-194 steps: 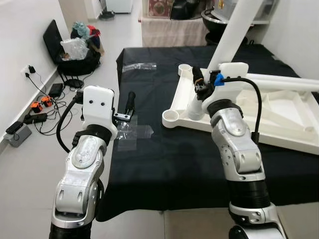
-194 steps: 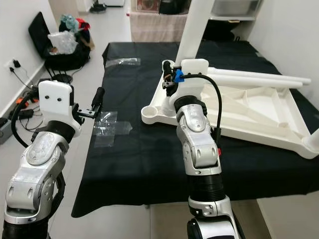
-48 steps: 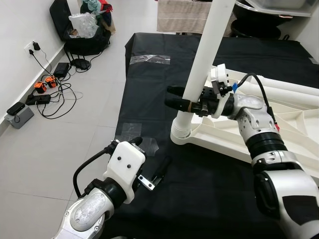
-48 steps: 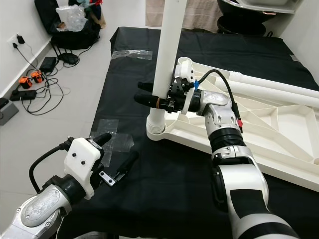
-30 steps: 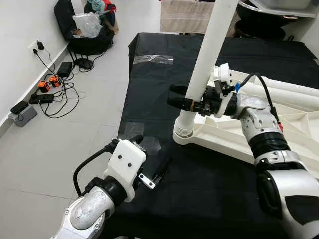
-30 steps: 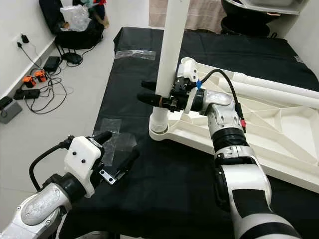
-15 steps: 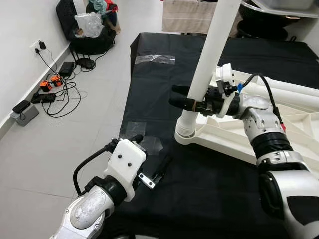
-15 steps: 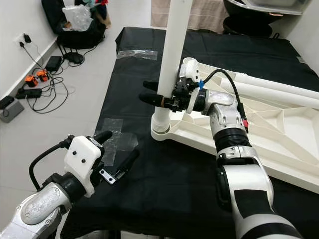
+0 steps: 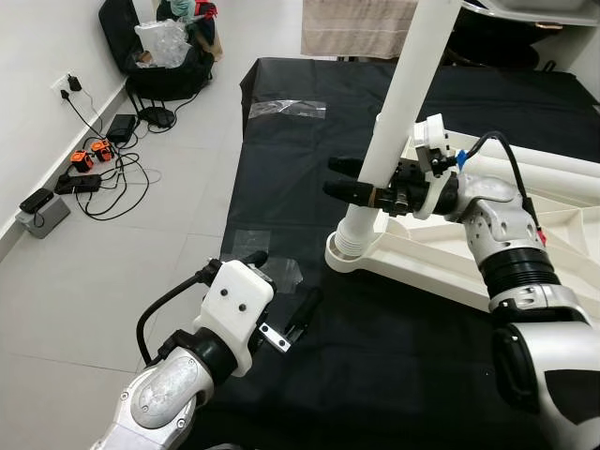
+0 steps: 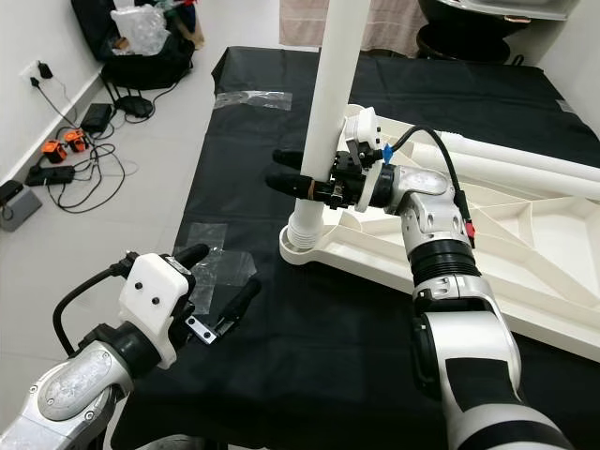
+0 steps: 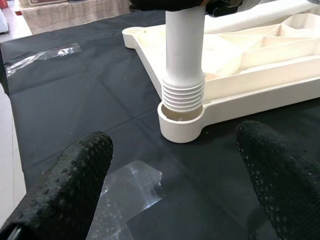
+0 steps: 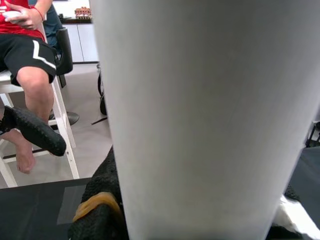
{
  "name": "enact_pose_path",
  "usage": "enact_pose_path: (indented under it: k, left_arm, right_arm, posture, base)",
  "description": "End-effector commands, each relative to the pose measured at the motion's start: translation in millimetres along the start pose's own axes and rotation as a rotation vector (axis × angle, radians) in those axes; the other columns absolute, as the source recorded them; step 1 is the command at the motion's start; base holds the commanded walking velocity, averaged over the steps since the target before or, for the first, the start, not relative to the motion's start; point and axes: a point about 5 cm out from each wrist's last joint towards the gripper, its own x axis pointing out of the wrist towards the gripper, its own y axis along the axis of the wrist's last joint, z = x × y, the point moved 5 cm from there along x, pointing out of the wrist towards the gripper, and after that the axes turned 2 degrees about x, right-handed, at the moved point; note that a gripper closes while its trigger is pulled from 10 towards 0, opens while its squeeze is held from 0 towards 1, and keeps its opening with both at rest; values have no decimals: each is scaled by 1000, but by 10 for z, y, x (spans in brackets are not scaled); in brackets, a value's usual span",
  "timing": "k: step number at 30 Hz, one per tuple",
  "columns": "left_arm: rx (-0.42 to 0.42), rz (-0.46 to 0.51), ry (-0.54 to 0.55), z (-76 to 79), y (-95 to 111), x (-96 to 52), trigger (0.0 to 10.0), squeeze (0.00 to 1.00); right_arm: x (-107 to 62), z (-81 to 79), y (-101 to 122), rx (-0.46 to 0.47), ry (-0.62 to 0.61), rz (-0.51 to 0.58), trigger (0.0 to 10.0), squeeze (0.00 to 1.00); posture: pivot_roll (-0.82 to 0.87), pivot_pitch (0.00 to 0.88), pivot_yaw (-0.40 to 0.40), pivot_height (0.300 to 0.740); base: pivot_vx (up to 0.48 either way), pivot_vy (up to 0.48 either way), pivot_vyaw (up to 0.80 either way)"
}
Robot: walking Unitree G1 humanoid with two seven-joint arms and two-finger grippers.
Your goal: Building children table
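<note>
Upright at the near corner of the white table top (image 9: 525,258), which lies upside down on a black cloth (image 9: 309,159), stands a white table leg (image 9: 398,112). Its ribbed threaded end sits just inside the round corner socket (image 11: 181,118), with several ridges exposed, so it appears only partly screwed in. The right gripper (image 9: 349,178) is clamped around the leg a little above the socket, one black finger on each side. The left gripper (image 9: 302,309) hovers low over the cloth nearby, fingers spread wide and holding nothing.

The likely risk is cross-threading: the leg looks slightly tilted, and turning it that way could jam or strip the plastic ridges. The smooth tube could also slip in the grip (nothing else braces the top, so it might slide on the cloth).

Clear plastic wrapping (image 9: 272,272) lies just beside the left gripper, and more (image 9: 286,110) farther up the cloth. Cables and chargers (image 9: 89,159) trail across the floor on the robot's left. A seated person's leg (image 12: 35,85) appears beyond the leg.
</note>
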Motion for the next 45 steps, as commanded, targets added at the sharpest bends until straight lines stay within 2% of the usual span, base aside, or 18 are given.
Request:
enact_pose_path:
  k: [1, 8, 15, 25, 32, 45]
  left_arm:
    - [2, -40, -8, 2, -84, -6, 10000, 0]
    - [2, -40, -6, 0, -88, -5, 10000, 0]
    - [0, -39, -3, 2, -84, -3, 10000, 0]
    - [2, -35, 1, -1, -71, -5, 10000, 0]
    - [3, -31, -4, 12, -63, -1, 10000, 0]
    - [5, -31, -3, 7, -61, 1, 10000, 0]
  right_arm:
    - [-13, -30, 6, 0, 15, 15, 10000, 0]
    - [36, -66, 23, 10, 36, 32, 10000, 0]
    - [76, -126, -59, 16, 52, 16, 10000, 0]
    - [91, -92, -94, 14, 25, 0, 10000, 0]
    - [86, -7, -62, -1, -29, -3, 10000, 0]
    - [71, -76, -76, 3, 17, -9, 10000, 0]
  posture:
    - [156, 204, -36, 740]
    - [154, 207, -36, 740]
    - [155, 208, -40, 740]
    - [156, 207, -43, 740]
    - [155, 210, -44, 740]
    - [153, 210, -44, 740]
  base:
    - [0, 0, 0]
    - [0, 0, 0]
    - [0, 0, 0]
    - [0, 0, 0]
    - [0, 0, 0]
    - [0, 0, 0]
